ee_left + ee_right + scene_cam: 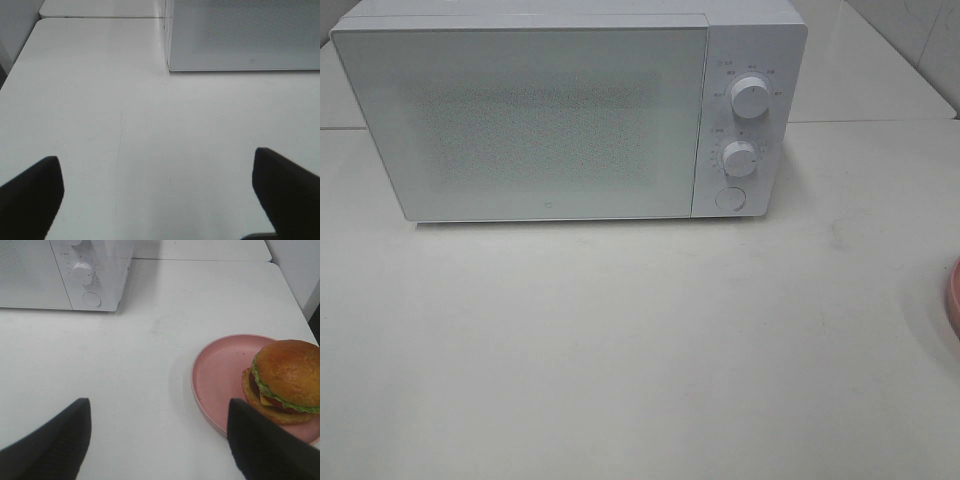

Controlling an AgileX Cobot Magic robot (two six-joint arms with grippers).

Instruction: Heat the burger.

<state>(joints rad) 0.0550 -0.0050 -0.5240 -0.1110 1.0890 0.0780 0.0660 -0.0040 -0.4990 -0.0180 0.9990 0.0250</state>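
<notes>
The burger (287, 380), with a glossy brown bun, green lettuce and a dark patty, sits on a pink round plate (225, 375) in the right wrist view. My right gripper (160, 440) is open, nothing between its fingers, and the burger lies just beyond its one fingertip (265, 445). The white microwave (570, 110) stands at the back of the table with its door shut. My left gripper (157, 192) hangs open over bare table in front of the microwave's door (245, 35). Neither gripper shows in the exterior view.
The microwave has two knobs (750, 95) and a round button (729, 198) on its right panel. Only the plate's rim (954, 300) shows at the right edge of the exterior view. The white table (620, 350) lies in front of the microwave.
</notes>
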